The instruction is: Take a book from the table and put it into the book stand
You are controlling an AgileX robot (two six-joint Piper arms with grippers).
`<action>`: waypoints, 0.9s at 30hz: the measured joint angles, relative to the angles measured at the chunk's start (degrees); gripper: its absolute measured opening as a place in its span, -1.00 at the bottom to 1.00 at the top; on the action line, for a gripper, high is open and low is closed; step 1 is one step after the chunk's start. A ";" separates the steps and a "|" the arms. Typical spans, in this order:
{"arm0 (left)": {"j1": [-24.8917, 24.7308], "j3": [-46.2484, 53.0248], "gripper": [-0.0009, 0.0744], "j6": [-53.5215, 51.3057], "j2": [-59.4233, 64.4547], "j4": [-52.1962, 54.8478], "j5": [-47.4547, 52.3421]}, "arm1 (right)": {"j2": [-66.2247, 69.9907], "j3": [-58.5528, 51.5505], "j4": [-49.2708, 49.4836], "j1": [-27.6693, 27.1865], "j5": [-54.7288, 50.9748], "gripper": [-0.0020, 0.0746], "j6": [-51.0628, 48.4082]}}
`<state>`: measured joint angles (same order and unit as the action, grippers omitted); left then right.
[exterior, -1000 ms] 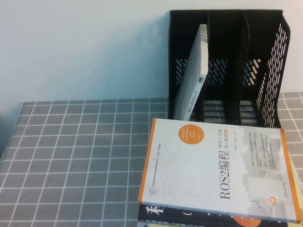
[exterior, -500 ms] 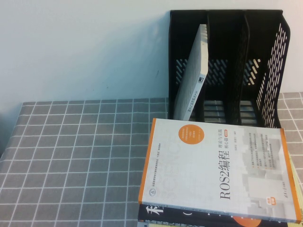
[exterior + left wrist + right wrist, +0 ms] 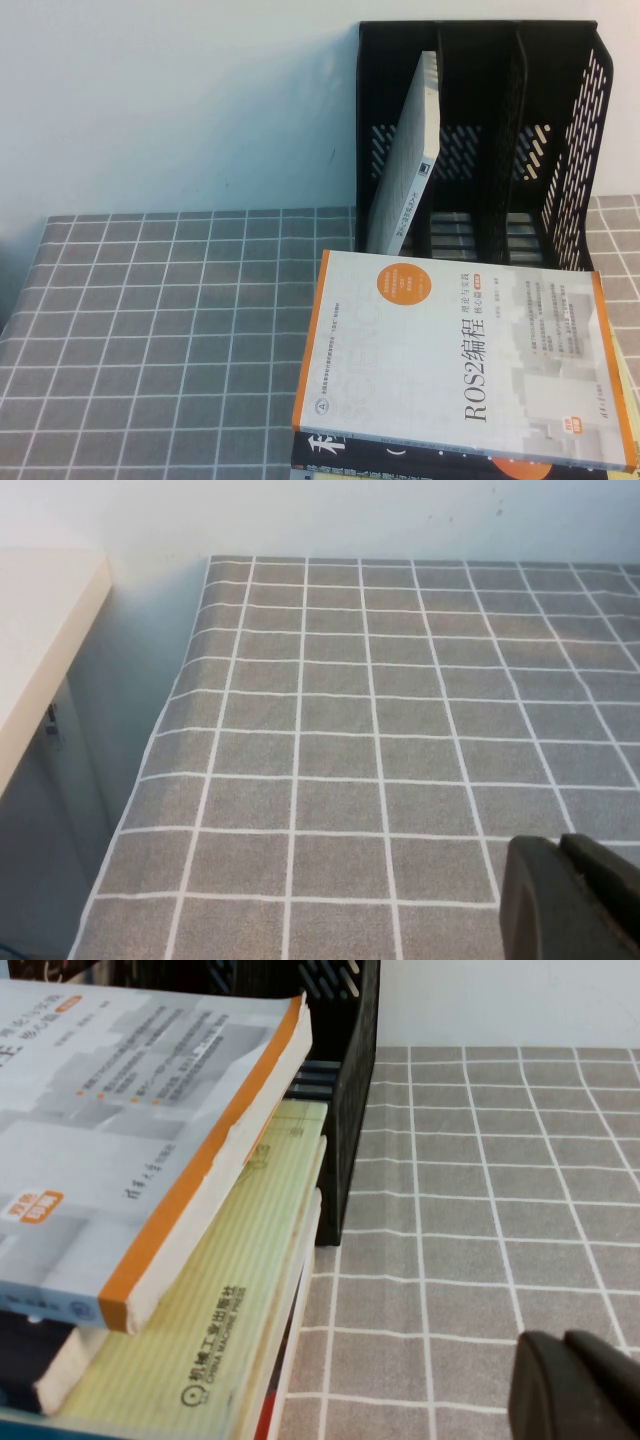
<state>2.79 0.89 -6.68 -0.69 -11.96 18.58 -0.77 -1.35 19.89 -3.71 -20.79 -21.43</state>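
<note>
The top book (image 3: 465, 365) (white cover, orange edge) lay flat on a stack of books (image 3: 215, 1350) at 5 o'clock on the table (image 3: 150, 330), just in front of the book stand (image 3: 480, 140) at 1 o'clock. A white book (image 3: 408, 150) leaned in the stand's left slot. The left gripper (image 3: 575, 900), fingers together, hovered over bare cloth. The right gripper (image 3: 580, 1390) sat beside the stack, fingers together, empty.

Grey checked tablecloth (image 3: 150, 330), matt woven cloth with white grid lines. Book stand (image 3: 560, 150), black perforated plastic, faintly glossy. Top book (image 3: 460, 360), smooth paper cover, white and orange, slight sheen; page edges rough, matt. Yellow-green book (image 3: 215, 1360) beneath, matt paper cover. Leaning book (image 3: 405, 150), pale smooth paper cover.
</note>
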 joint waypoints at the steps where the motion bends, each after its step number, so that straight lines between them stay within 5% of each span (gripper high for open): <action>1: 0.00 0.00 -0.98 0.00 0.00 -0.22 -0.31 | 0.00 0.00 0.00 0.00 0.00 -0.96 0.00; 15: 0.00 0.31 -0.98 0.00 0.00 -3.70 -4.31 | 0.00 -0.35 2.04 0.00 4.22 -0.96 0.00; 27: 0.00 0.31 -0.98 0.00 0.00 -8.81 -21.22 | 0.00 -0.35 4.22 0.00 19.57 -0.96 0.00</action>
<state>2.79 1.20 -6.68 -0.69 -20.77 -2.64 -0.77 -1.69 24.11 -3.71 -1.22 -21.43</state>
